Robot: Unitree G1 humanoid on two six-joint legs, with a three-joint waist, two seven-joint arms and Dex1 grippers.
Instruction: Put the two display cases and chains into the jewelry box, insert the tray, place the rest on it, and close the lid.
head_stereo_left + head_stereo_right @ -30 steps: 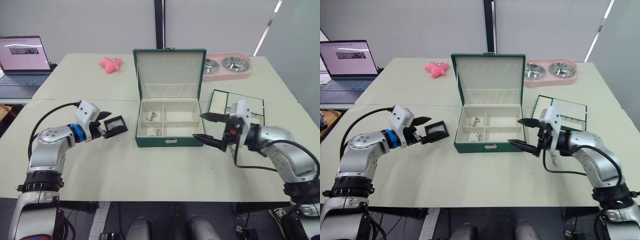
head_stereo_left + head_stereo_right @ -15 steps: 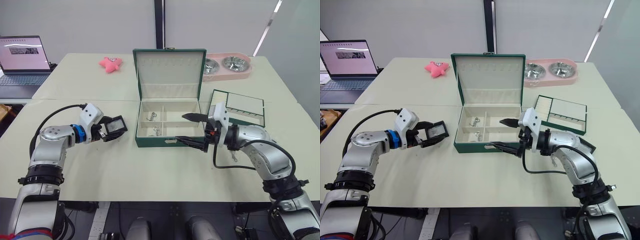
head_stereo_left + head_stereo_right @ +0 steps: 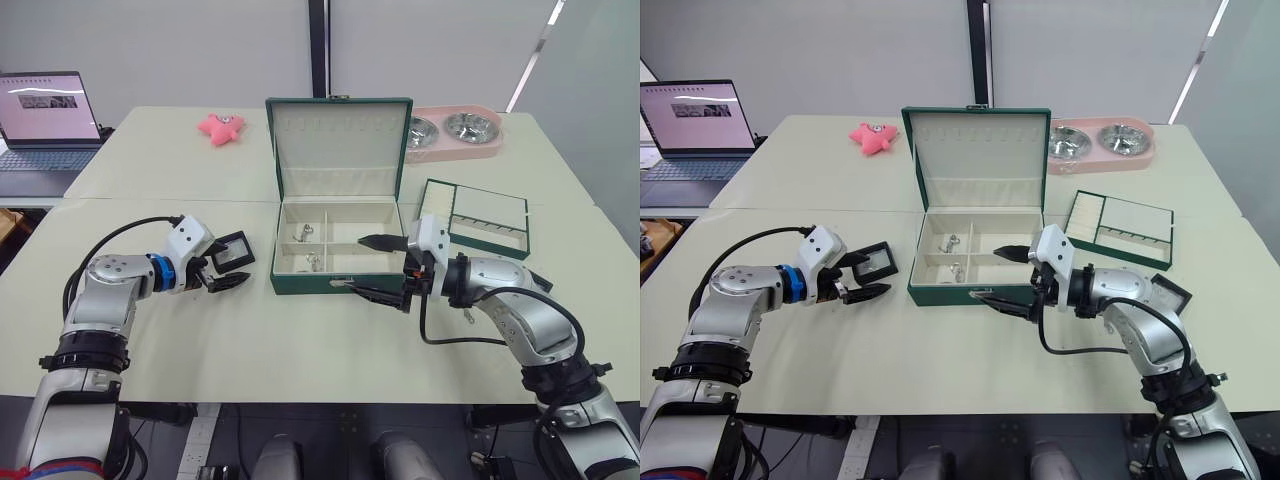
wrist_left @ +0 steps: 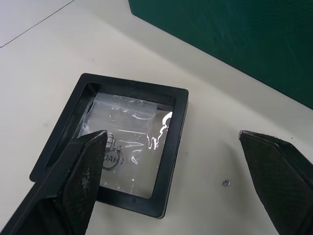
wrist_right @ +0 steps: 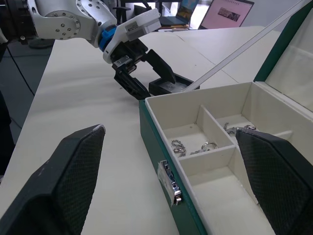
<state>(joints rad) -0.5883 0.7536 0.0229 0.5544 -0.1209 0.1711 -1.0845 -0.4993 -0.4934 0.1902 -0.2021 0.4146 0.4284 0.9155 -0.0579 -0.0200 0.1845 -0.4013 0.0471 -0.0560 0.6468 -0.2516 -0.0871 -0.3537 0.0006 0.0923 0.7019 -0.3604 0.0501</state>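
Observation:
The dark green jewelry box [image 3: 300, 284] stands open mid-table, its lid [image 3: 340, 150] upright. Two silver chains [image 5: 192, 147] [image 3: 304, 233] lie in its left compartments. One black-framed display case [image 4: 128, 143] lies flat on the table left of the box. My left gripper [image 3: 874, 277] is open beside it, one finger over its near corner. My right gripper [image 3: 354, 264] is open in front of the box's right half, holding nothing. The green-rimmed tray [image 3: 476, 216] lies right of the box. A dark flat square [image 3: 1169, 291], perhaps the other display case, peeks from behind my right forearm.
A pink double-bowl dish [image 3: 455, 133] stands behind the box on the right. A pink star toy [image 3: 221, 126] lies at the back left, and an open laptop [image 3: 45, 116] stands on a side desk. A tiny metal ring [image 4: 225, 183] lies on the table beside the case.
The left gripper has dropped slightly toward me. The right gripper has swung left to the box's front.

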